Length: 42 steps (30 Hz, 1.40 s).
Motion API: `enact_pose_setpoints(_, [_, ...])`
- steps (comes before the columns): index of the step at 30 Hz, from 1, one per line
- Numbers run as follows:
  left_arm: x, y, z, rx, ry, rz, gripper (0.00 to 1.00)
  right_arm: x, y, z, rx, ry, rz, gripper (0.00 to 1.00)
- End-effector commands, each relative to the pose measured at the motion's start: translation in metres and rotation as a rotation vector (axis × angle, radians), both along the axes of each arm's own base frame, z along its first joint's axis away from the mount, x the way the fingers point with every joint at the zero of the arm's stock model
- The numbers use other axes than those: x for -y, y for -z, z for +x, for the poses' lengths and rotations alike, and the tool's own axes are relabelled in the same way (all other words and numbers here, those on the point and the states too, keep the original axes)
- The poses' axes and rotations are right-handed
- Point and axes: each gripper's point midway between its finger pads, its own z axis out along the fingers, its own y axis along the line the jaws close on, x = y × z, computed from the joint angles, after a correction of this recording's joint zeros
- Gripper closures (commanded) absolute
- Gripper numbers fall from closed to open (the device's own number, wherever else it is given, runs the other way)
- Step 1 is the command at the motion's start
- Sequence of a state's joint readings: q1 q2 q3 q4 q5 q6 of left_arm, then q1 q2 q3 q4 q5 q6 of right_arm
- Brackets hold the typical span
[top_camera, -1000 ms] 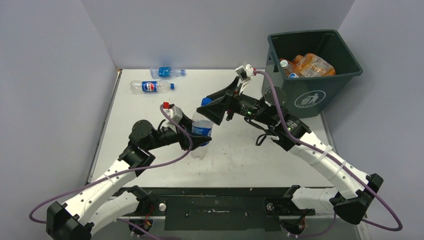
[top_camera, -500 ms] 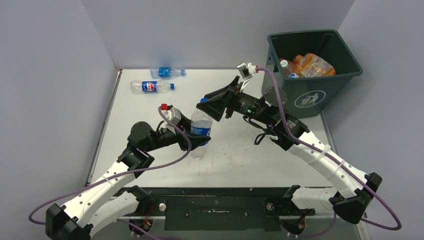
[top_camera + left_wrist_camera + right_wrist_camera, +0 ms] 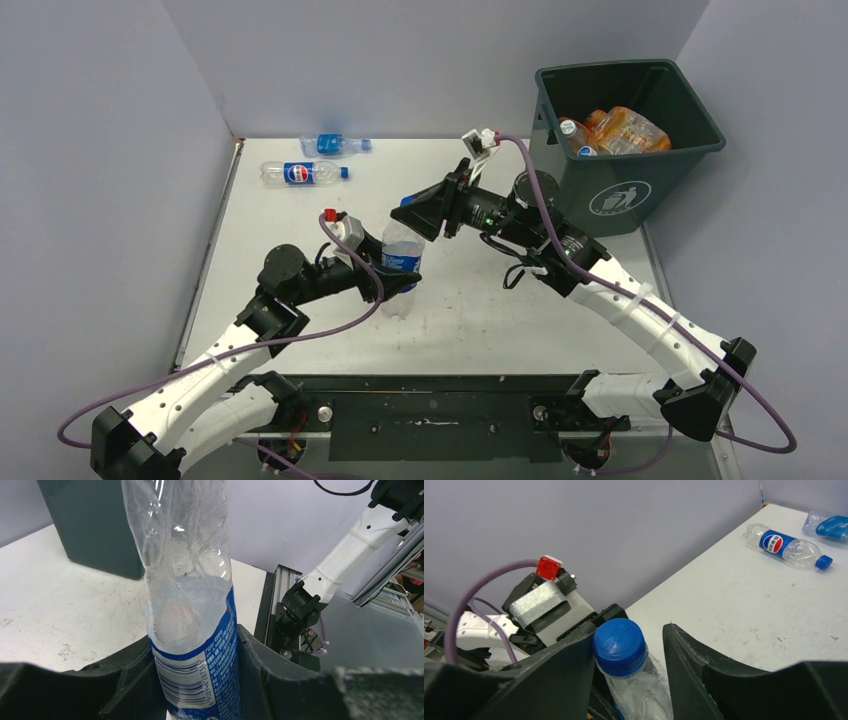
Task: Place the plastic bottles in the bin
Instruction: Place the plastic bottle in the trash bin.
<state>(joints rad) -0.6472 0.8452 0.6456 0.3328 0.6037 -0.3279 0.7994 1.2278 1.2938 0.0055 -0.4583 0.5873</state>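
Since a sec ago the R gripper (image 3: 413,208) has slid left and closed in on the top of the held bottle (image 3: 403,262), and its jaws have narrowed. The L arm and the bottle sit about where they were.

L gripper (image 3: 195,650) pinches that bottle at the blue label, one finger pressed on each side. The bottle is held upright in the air above the middle of the table (image 3: 480,310). It is clear and crumpled above the label.

R gripper comes in from the bin side at cap height. In the R wrist view the blue cap (image 3: 619,645) sits between the two fingers. One finger is at or v. close to the cap's edge, and a gap shows on the other side. So the jaws straddle the cap w/ space left, not clamped as far as the view shows.

Bin (image 3: 640,195) stands at the far R corner, on the table, litter symbol facing front. Orange bottles (image 3: 625,130) lie piled inside, plus at least one w/ a blue label.

Two more bottles lie flat at the far L of the table, well apart from both grippers: a Pepsi bottle (image 3: 300,173) w/ blue cap, and behind it a blue-label bottle (image 3: 333,145) near the back wall.
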Motion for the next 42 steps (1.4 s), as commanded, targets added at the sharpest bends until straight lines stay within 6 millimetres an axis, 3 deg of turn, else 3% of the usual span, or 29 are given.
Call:
enact_pose_setpoints(1, [-0.001, -0.027, -0.007, 0.107, 0.014, -0.052, 0.67, -0.002, 0.001, 0.004, -0.009, 0.011, -0.026, 0.47])
enact_pose_setpoints(4, [-0.001, -0.028, -0.007, 0.11, 0.016, -0.052, 0.67, -0.001, 0.002, 0.006, -0.012, 0.021, -0.028, 0.52])
enact_pose_setpoints(6, [-0.001, -0.028, -0.008, 0.111, 0.016, -0.052, 0.68, 0.0, 0.001, 0.006, -0.007, 0.031, -0.023, 0.66])
enact_pose_setpoints(8, [-0.001, -0.027, -0.008, 0.112, 0.016, -0.05, 0.67, 0.001, -0.001, 0.006, 0.001, 0.031, -0.019, 0.88])
enact_pose_setpoints(9, [-0.001, -0.027, -0.008, 0.114, 0.013, -0.049, 0.66, 0.002, -0.003, 0.005, 0.006, 0.03, -0.015, 0.94])
enact_pose_setpoints(11, [-0.002, -0.026, -0.007, 0.114, 0.008, -0.049, 0.6, 0.005, -0.008, 0.004, 0.025, 0.034, -0.003, 0.95])
enact_pose_setpoints(12, [-0.002, -0.026, -0.007, 0.115, 0.003, -0.049, 0.5, 0.007, -0.014, 0.003, 0.041, 0.04, 0.005, 0.95])
enact_pose_setpoints(14, [-0.004, -0.026, -0.004, 0.115, -0.023, -0.052, 0.14, 0.016, -0.028, 0.005, 0.089, 0.077, 0.014, 0.95])
enact_pose_setpoints(15, [-0.005, -0.026, -0.002, 0.118, -0.041, -0.056, 0.02, 0.023, -0.04, 0.007, 0.128, 0.116, 0.009, 0.95])
enact_pose_setpoints(19, [-0.014, -0.03, 0.005, 0.148, -0.122, -0.076, 0.04, 0.085, -0.101, 0.034, 0.318, 0.459, -0.026, 0.95])
enact_pose_setpoints(23, [-0.027, -0.037, 0.012, 0.181, -0.214, -0.11, 0.04, 0.19, -0.168, 0.055, 0.496, 1.005, 0.055, 0.95])
enact_pose_setpoints(25, [-0.031, -0.037, 0.015, 0.185, -0.246, -0.115, 0.04, 0.24, -0.185, 0.057, 0.552, 1.277, 0.079, 0.95])
enact_pose_setpoints(27, [-0.033, -0.038, 0.017, 0.192, -0.264, -0.116, 0.04, 0.276, -0.194, 0.06, 0.599, 1.506, 0.061, 0.95])
enact_pose_setpoints(30, [-0.035, -0.038, 0.021, 0.19, -0.291, -0.115, 0.04, 0.326, -0.2, 0.088, 0.625, 1.789, -0.051, 0.95])
enact_pose_setpoints(33, [-0.038, -0.039, 0.023, 0.185, -0.309, -0.115, 0.04, 0.363, -0.184, 0.125, 0.59, 1.95, -0.089, 0.95])
enact_pose_setpoints(38, [-0.038, -0.037, 0.023, 0.187, -0.316, -0.115, 0.04, 0.405, -0.141, 0.183, 0.463, 2.101, -0.173, 0.95])
enact_pose_setpoints(42, [-0.039, -0.038, 0.025, 0.186, -0.33, -0.111, 0.04, 0.422, -0.118, 0.208, 0.42, 2.146, -0.263, 0.95])
